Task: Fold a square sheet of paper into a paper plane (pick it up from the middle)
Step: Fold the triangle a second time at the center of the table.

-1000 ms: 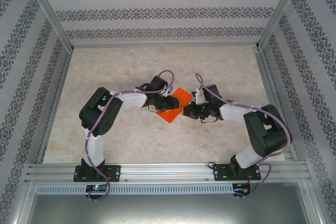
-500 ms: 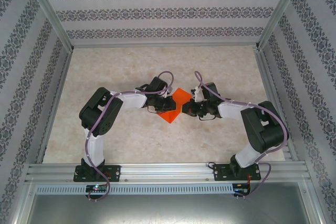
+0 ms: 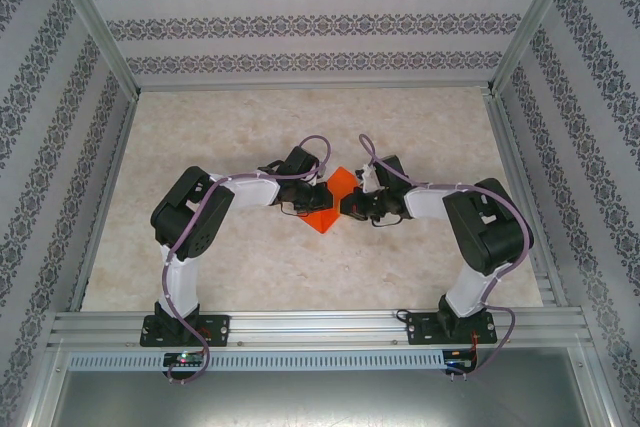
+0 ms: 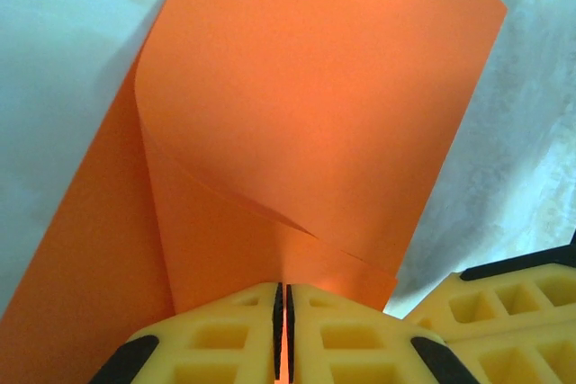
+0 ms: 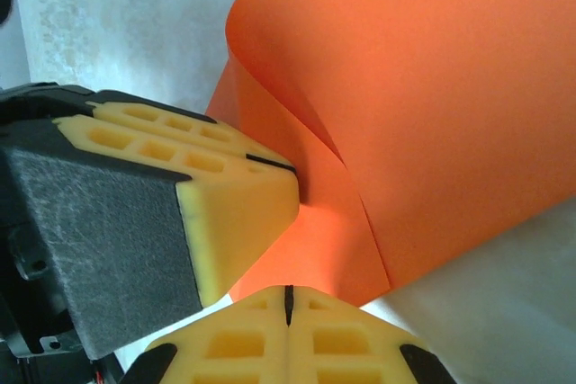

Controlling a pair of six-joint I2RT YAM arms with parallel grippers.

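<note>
The square sheet of paper is bright orange and sits mid-table between both grippers, bent over on itself. In the left wrist view the sheet curls into a loose fold, and my left gripper is shut on its near part, with orange showing between the pads. My right gripper is shut too, and the sheet's lower edge runs into its tips. The left gripper's yellow finger presses the paper just beside it. From above, the left gripper and right gripper nearly touch.
A pale marbled tabletop is fenced by aluminium rails and patterned walls. Both arms bend inward toward the centre, with open tabletop around them.
My left gripper has shut on the paper. The right arm has swung left toward the left gripper, and the sheet has bent over and looks smaller from above.
</note>
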